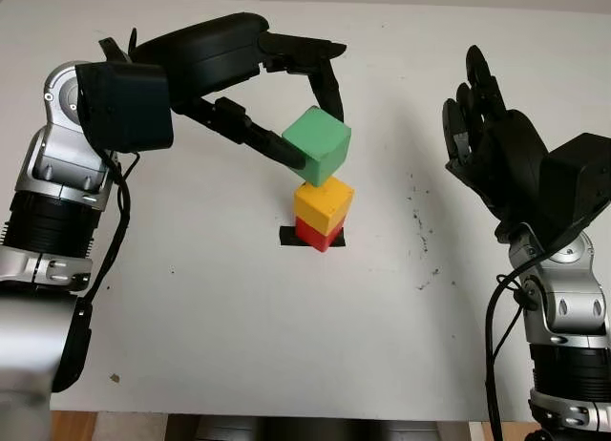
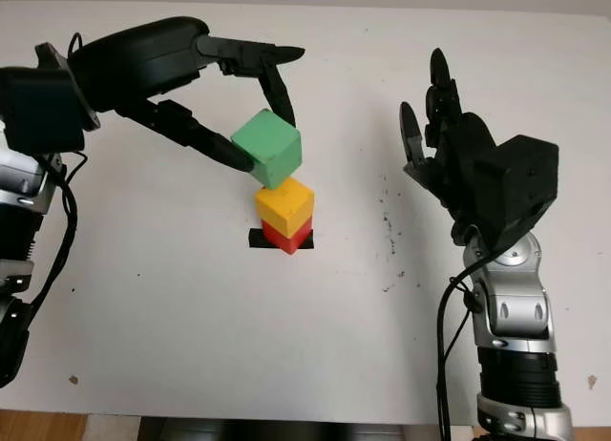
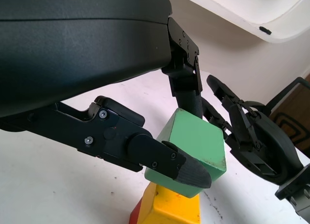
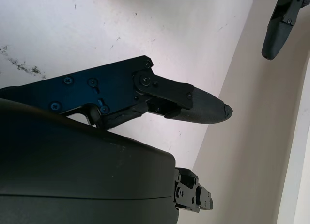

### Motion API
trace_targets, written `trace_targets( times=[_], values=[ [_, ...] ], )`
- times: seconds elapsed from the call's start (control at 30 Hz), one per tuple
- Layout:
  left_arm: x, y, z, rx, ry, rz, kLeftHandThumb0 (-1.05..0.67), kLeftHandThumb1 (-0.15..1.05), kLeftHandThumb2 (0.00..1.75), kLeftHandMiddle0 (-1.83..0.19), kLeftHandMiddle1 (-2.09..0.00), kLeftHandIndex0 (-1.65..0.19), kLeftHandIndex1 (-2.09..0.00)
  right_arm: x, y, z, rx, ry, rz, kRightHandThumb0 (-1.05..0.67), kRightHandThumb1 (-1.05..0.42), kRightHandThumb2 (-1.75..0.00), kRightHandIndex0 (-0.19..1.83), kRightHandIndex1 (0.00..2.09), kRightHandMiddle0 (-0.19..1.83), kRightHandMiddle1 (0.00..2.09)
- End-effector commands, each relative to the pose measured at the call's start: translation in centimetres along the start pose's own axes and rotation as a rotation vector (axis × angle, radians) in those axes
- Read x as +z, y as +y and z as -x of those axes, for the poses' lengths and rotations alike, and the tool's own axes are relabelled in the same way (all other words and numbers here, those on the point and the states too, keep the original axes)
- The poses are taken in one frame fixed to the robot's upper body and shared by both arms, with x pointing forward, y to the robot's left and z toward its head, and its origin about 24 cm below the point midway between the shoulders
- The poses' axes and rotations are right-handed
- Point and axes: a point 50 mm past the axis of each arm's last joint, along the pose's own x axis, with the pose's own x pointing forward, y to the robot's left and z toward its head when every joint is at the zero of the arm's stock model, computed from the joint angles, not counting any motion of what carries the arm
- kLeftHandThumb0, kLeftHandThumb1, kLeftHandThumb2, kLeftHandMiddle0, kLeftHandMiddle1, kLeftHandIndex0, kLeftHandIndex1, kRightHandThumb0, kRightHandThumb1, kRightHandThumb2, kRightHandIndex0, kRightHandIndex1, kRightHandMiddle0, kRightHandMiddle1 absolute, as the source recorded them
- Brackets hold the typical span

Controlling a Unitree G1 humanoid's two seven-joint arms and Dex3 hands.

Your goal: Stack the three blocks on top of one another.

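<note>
A yellow block [image 1: 324,202] sits on a red block [image 1: 320,235] over a black mark at the middle of the white table [image 1: 239,346]. My left hand [image 1: 310,128] is shut on a green block [image 1: 319,144], one finger behind it and one in front. The green block is tilted, its lower corner touching or just above the yellow block's top; in the left wrist view the green block [image 3: 193,146] sits over the yellow one [image 3: 172,209]. My right hand [image 1: 477,126] is raised at the right, open, holding nothing.
A black tape mark [image 1: 289,237] lies under the red block. Small dark specks [image 1: 417,221] dot the table between the stack and my right arm. The table's front edge [image 1: 286,417] runs along the bottom.
</note>
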Motion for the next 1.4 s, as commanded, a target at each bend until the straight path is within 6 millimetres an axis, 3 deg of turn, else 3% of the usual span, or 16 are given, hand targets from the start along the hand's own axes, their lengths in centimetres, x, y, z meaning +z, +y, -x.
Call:
trace_targets(
  times=[0.0,0.57,1.37],
  values=[
    [0.19,-0.12,0.11,0.022,-0.009,-0.005,-0.55,1.05,0.10,-0.14,-0.06,-0.41,-1.41,0.21,0.17,0.15,0.000,-0.013,0.001,-0.59,-1.05,-0.67,-0.18,0.04,-0.16,0.06],
    [-0.06,-1.09,-0.07,0.010,0.022,0.031,-0.54,1.05,0.15,-0.13,-0.05,-0.37,-1.47,0.24,0.12,0.13,0.007,-0.016,0.013,-0.60,-1.05,-0.66,-0.18,0.05,-0.17,0.05],
    [0.25,-0.99,-0.12,-0.033,0.030,0.057,-0.52,1.05,0.12,-0.16,-0.05,-0.37,-1.48,0.25,0.36,0.20,-0.005,-0.011,0.011,-0.62,-1.05,-0.65,-0.17,0.05,-0.16,0.06]
  ],
)
